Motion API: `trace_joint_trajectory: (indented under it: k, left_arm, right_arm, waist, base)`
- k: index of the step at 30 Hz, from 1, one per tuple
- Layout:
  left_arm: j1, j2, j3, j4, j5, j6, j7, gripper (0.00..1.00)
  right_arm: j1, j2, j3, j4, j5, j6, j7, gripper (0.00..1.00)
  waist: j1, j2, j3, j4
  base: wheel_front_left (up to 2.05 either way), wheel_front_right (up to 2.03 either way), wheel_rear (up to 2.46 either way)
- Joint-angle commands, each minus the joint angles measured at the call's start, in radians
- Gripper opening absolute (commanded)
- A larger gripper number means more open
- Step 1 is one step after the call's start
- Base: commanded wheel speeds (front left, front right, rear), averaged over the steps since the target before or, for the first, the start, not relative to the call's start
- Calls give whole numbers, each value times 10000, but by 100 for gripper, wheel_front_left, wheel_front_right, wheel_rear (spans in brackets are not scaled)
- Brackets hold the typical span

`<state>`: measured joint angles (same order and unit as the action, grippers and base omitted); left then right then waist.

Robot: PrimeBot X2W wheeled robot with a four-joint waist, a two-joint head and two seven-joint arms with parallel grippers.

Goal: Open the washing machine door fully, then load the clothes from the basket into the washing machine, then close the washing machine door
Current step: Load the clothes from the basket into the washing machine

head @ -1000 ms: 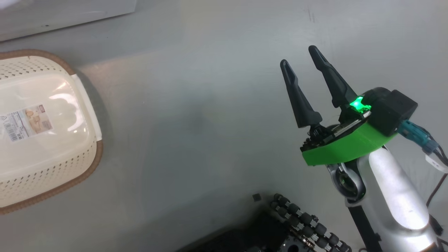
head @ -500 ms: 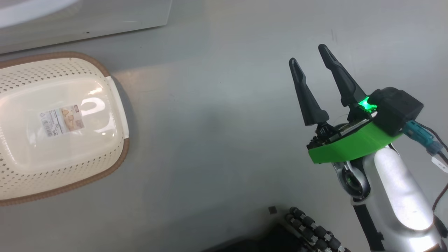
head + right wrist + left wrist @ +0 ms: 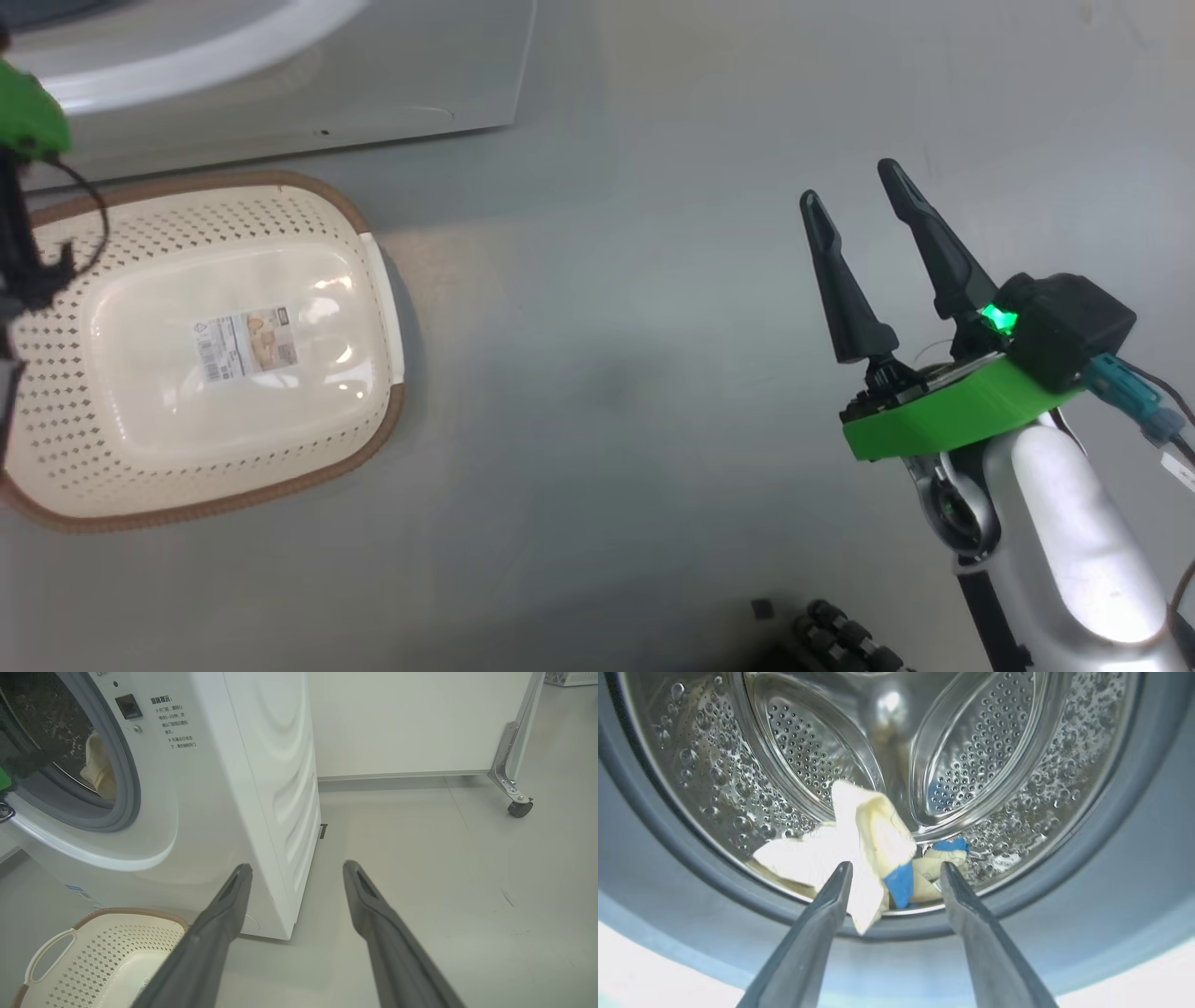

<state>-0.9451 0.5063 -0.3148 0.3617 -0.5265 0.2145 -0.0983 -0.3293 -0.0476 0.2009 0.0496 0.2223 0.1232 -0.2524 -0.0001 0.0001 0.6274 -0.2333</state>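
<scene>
Just beyond parted left jaws: clothes (image 3: 859, 830)

Drum (image 3: 971, 756) mouth: the clothes (image 3: 859, 835) lie heaped at the front bottom. One fold hangs over the grey gasket (image 3: 1134, 858) lip, between the spread fingers of the left gripper (image 3: 895, 865), and the upper drum behind is open space. Right gripper (image 3: 849, 182), jaws apart, hangs over bare floor (image 3: 607, 327), well apart from the basket (image 3: 187, 219) and the washing machine (image 3: 261, 765) corner. The basket stands just beside the machine's front, open top upward.
</scene>
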Motion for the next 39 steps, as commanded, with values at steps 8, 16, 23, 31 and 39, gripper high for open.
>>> trace_joint_trajectory:
  k: [8, 16, 23, 31, 39]
  left_arm:
    - [2702, 178, 235, -2633, 260, 1236, -693, 100]
    - [4565, -149, -98, -3733, 512, 2036, -948, 100]
    - [5984, -628, -482, -3908, 565, 2474, -1205, 100]
    - [6848, -1010, -618, -3571, 522, 2587, -1453, 100]
    - [7076, -1266, -595, -3256, 451, 2479, -1558, 100]
  right_arm:
    - [418, -26, -170, -310, -394, 75, -93, 100]
    - [678, -29, -321, -219, -724, 75, -93, 100]
    - [1069, -123, -364, -93, -933, 75, -93, 100]
    - [1481, -150, -343, -52, -1074, 75, -10, 100]
    - [1769, -138, -367, -163, -1118, 75, 124, 100]
  waist:
    - [1, -1, -728, 545]
    - [1, -1, -1317, 889]
    - [1, -1, -1912, 1206]
    - [1, -1, -2484, 1420]
    - [1, -1, -2801, 1561]
  base:
    - [0, 0, 0]
    - [0, 0, 0]
    - [0, 0, 0]
    - [0, 0, 0]
    - [0, 0, 0]
